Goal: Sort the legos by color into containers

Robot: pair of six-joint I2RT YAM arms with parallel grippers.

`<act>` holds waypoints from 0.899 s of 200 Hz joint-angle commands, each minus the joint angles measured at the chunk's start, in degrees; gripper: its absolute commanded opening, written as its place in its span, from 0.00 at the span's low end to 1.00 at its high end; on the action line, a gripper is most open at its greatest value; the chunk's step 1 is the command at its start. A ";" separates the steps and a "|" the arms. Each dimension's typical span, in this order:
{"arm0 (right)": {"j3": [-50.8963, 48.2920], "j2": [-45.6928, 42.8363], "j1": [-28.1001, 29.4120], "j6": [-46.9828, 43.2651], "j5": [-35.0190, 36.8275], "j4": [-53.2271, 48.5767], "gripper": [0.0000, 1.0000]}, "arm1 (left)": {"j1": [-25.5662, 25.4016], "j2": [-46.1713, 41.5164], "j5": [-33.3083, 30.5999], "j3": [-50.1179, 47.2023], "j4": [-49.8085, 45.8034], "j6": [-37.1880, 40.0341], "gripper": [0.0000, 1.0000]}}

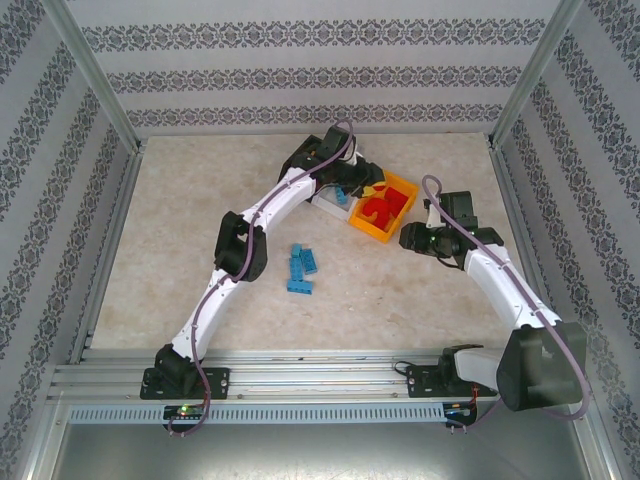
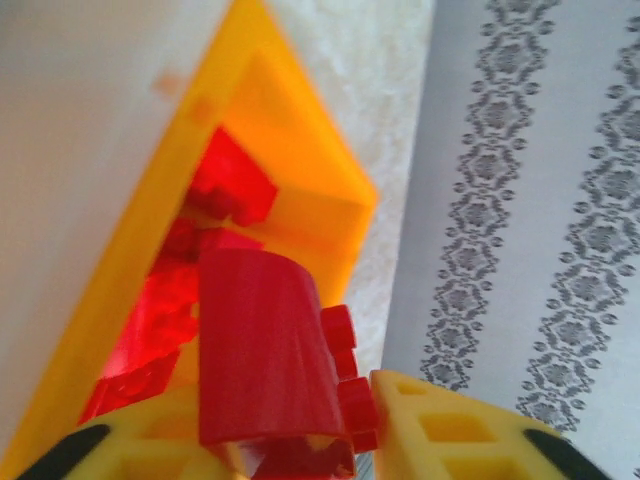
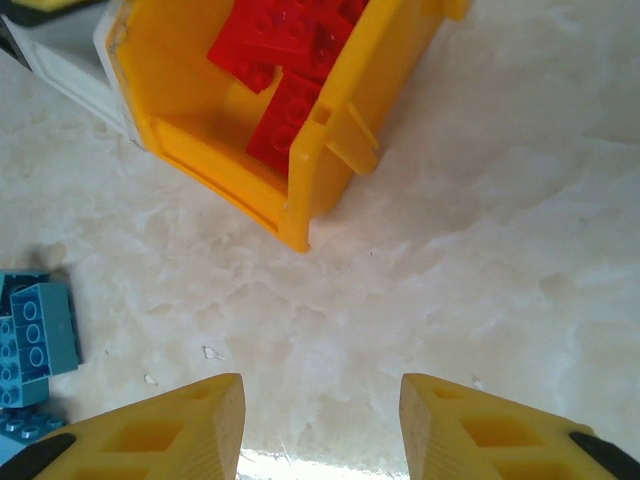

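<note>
The orange bin (image 1: 408, 192) holds a pile of red legos (image 1: 378, 208). My left gripper (image 1: 365, 188) hangs over it, shut on a red lego (image 2: 260, 340). In the left wrist view the gripper (image 2: 290, 400) has the brick's studs against its right finger, above the orange bin (image 2: 300, 160) and the red legos (image 2: 230, 185) inside it. The white bin (image 1: 328, 208) joins the orange one on the left, with a blue piece (image 1: 341, 197) in it. Several blue legos (image 1: 300, 268) lie loose on the table. My right gripper (image 1: 412, 238) hovers open and empty over bare table, just in front of the orange bin (image 3: 200, 150).
The left arm covers the bins' far left end. In the right wrist view the blue legos (image 3: 30, 330) lie to the left of the right gripper (image 3: 320, 390). Patterned walls and metal posts (image 1: 100, 70) enclose the table on three sides.
</note>
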 commanded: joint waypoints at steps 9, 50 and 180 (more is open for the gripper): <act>-1.71 -1.97 -0.53 0.92 0.07 0.95 0.48 | -0.13 1.65 1.85 1.84 9.66 -6.94 0.44; -2.36 -2.80 -0.76 0.67 -0.20 0.74 0.49 | -0.32 1.62 1.79 1.85 9.35 -6.32 0.54; 1.32 2.34 -0.92 8.26 -5.87 9.27 0.50 | 1.34 -8.67 -3.81 1.23 -11.09 15.87 0.63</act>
